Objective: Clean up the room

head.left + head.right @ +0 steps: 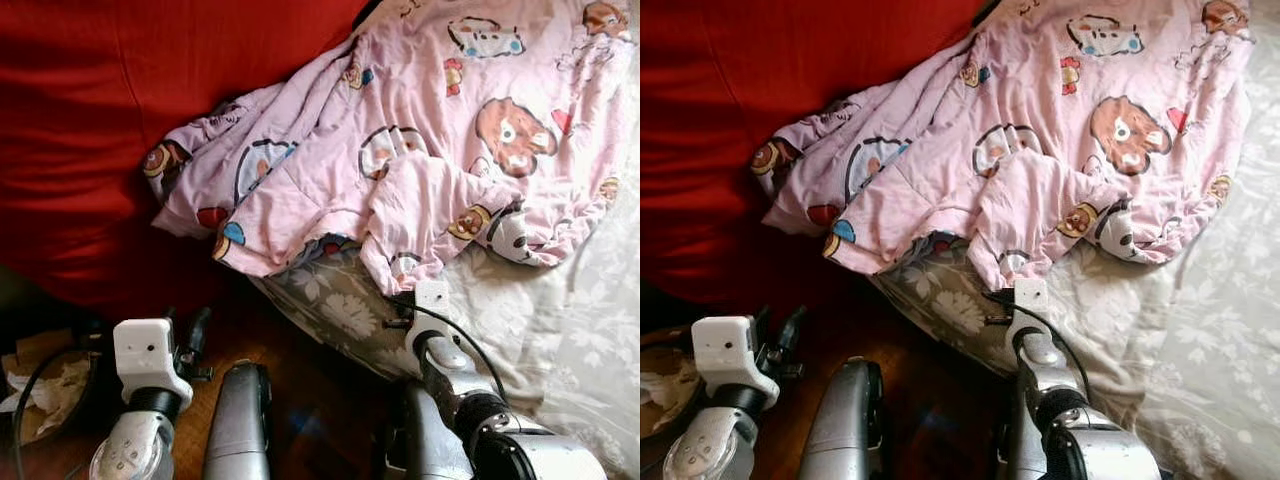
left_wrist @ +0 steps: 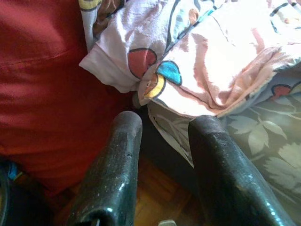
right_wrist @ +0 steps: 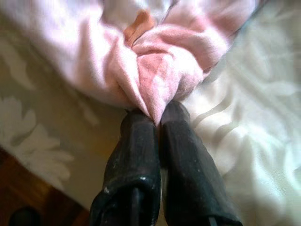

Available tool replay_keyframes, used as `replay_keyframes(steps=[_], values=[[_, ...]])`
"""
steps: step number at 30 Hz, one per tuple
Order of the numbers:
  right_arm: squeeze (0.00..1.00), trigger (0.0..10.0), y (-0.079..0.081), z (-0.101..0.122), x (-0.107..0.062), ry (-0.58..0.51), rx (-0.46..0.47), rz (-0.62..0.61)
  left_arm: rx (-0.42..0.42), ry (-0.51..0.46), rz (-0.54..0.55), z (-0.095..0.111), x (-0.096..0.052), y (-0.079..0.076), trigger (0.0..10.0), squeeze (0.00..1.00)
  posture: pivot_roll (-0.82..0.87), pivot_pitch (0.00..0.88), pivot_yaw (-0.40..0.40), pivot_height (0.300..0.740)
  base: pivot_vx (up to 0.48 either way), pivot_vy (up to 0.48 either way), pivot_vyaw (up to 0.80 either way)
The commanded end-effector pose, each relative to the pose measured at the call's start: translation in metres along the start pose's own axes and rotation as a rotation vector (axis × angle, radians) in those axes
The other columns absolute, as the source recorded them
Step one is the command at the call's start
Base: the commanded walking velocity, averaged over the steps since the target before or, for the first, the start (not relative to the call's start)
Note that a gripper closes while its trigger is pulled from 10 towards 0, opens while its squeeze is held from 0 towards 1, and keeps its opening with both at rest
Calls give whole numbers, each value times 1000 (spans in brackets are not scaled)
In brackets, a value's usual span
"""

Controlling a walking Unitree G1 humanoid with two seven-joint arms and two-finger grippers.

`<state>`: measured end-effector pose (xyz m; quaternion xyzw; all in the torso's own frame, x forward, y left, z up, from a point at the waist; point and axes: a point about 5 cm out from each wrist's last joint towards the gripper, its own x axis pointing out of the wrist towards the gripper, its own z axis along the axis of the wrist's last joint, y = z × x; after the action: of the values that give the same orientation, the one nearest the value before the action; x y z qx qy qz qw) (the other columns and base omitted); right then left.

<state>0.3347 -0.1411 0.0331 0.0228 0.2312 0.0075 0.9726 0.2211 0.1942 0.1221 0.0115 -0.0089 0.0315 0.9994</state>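
A pink blanket (image 1: 440, 150) printed with cartoon bears lies crumpled across the bed. Its near edge hangs toward me in folds. My right gripper (image 3: 157, 117) is shut on a fold of that near edge (image 3: 160, 80), and the pinched cloth bunches up just beyond the fingertips. In the eye views the right wrist (image 1: 432, 300) sits at the bed's edge, under the blanket's hem. My left gripper (image 2: 164, 127) is open with nothing between its fingers. It is held raised, a little short of the blanket's left corner (image 2: 155, 84). Its wrist (image 1: 150, 355) is over the floor.
A grey-white floral sheet (image 1: 560, 330) covers the bed to the right. A red cover (image 1: 90, 130) spreads over the left and back. Dark wooden floor (image 1: 310, 400) lies below the bed edge. Crumpled paper in a container (image 1: 45, 390) sits at the far left.
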Motion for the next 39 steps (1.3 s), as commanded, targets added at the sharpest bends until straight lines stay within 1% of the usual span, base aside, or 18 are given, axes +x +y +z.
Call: replay_keyframes(steps=[1, 3, 4, 6, 7, 8, 9, 14, 18, 19, 21, 25, 28, 29, 31, 33, 37, 39], values=[[0, 0, -6, -2, -1, -1, 24, -11, 20, 28, 24, -12, 4, 6, 10000, 0, 230, 119, -53, 600, 0, 0, 0], [0, 0, -10, -2, -1, -11, 30, -11, 18, 23, 26, -13, 7, 7, 10000, 0, 224, 100, -54, 600, 0, 0, 0], [0, 0, -15, -3, -2, -19, 31, -11, 18, 19, 27, -15, 11, 7, 10000, 0, 217, 71, -53, 600, 0, 0, 0], [0, 0, -16, -3, -3, -22, 31, -11, 19, 18, 27, -15, 12, 7, 10000, 0, 217, 71, -53, 600, 0, 0, 0], [0, 0, -21, -5, -4, -28, 38, -13, 22, 23, 27, -19, 19, 8, 10000, 0, 200, 15, -50, 600, 0, 0, 0], [0, 0, -22, -6, -4, -29, 41, -14, 22, 25, 27, -21, 22, 9, 10000, 0, 200, 15, -50, 600, 0, 0, 0], [0, 10000, -26, -8, -5, -34, 41, -16, 25, 29, 28, -23, 24, 10, 10000, 0, 192, 0, -46, 600, 0, 0, 0], [0, 10000, -39, -14, -10, -72, 84, -40, 45, 64, 42, -37, 32, 19, 10000, 0, 162, 0, -28, 600, 0, 0, 0], [0, 10000, -42, -14, -12, -85, 108, -52, 46, 75, 50, -42, 38, 23, 10000, 0, 145, 0, -17, 600, 0, 0, 0], [0, 10000, -42, -14, -13, -122, 123, -29, 46, 83, 54, -46, 41, 25, 10000, 0, 135, 0, -8, 600, 0, 0, 0], [0, 10000, -42, -13, -14, -142, 130, -16, 47, 86, 56, -48, 42, 25, 10000, 0, 135, 0, -8, 600, 0, 0, 0], [0, 10000, -48, -15, -17, -166, 151, -42, 30, 120, 94, -62, 43, 33, 10000, 0, 124, 0, -1, 625, 0, 0, 0], [0, 10000, -48, -15, -17, -165, 152, -45, 22, 154, 128, -73, 40, 39, 10000, 0, 121, 0, 1, 645, 0, 0, 0], [0, 10000, -48, -14, -17, -169, 150, -45, 29, 181, 162, -80, 36, 45, 10000, 0, 118, 0, 3, 660, 0, 0, 0], [0, 10000, -48, -13, -17, -175, 146, -44, 51, 202, 186, -86, 33, 50, 10000, 0, 116, 0, 4, 670, 0, 0, 0], [0, 10000, -48, -8, -16, -195, 145, -43, 46, 249, 205, -98, 28, 54, 10000, 0, 117, 0, 6, 690, 0, 0, 0], [0, 10000, -46, -4, -16, -214, 142, -35, 44, 319, 206, -113, 19, 56, 10000, 0, 112, 0, 15, 720, 0, 0, 0], [0, 10000, -46, -4, -15, -216, 142, -34, 44, 332, 207, -117, 17, 57, 10000, 0, 113, 0, 16, 725, 0, 0, 0]])
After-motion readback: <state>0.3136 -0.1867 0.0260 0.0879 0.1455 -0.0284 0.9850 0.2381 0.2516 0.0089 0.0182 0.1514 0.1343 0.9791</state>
